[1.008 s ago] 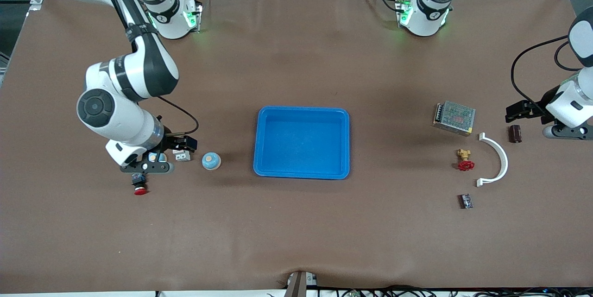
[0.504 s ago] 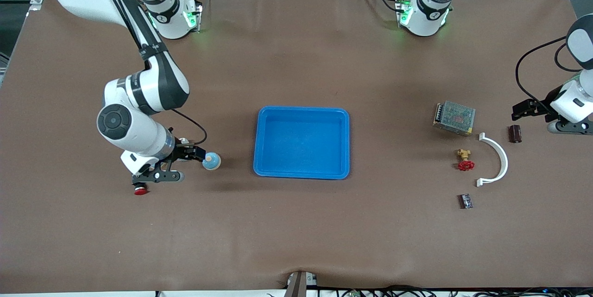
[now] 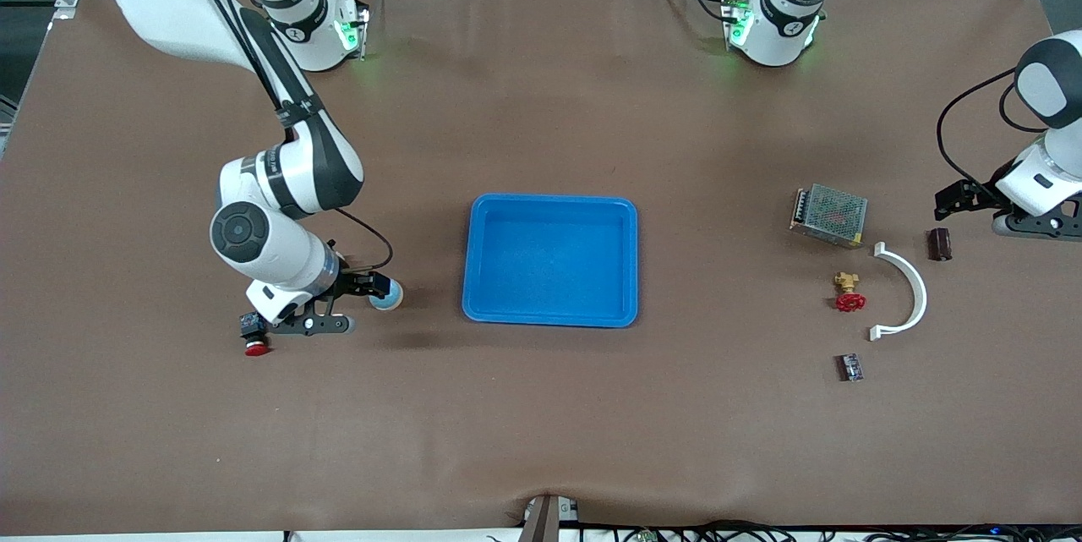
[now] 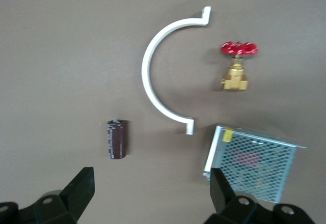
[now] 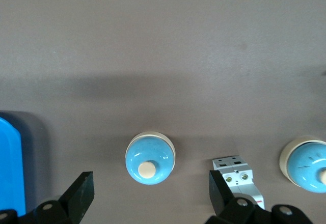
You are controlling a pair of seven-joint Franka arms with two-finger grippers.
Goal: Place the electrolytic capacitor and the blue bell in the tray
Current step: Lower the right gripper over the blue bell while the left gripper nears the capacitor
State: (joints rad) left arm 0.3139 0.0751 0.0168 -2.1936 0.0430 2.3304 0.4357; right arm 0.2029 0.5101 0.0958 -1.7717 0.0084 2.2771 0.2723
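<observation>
Two grippers, both with fingers spread wide. Right gripper hangs over the blue bell, which sits on the worktop between the fingers, untouched, beside the empty tray. Left gripper hangs near the electrolytic capacitor, lying just ahead of one finger.

on the brown worktop lies a dark electrolytic capacitor on its side, beside a white curved bracket. beyond the bracket's open side sits a brass valve with a red handwheel, and near one bracket end rests a metal mesh-covered box. the left gripper shows two black fingers spread wide, the capacitor just ahead of them.
</observation>
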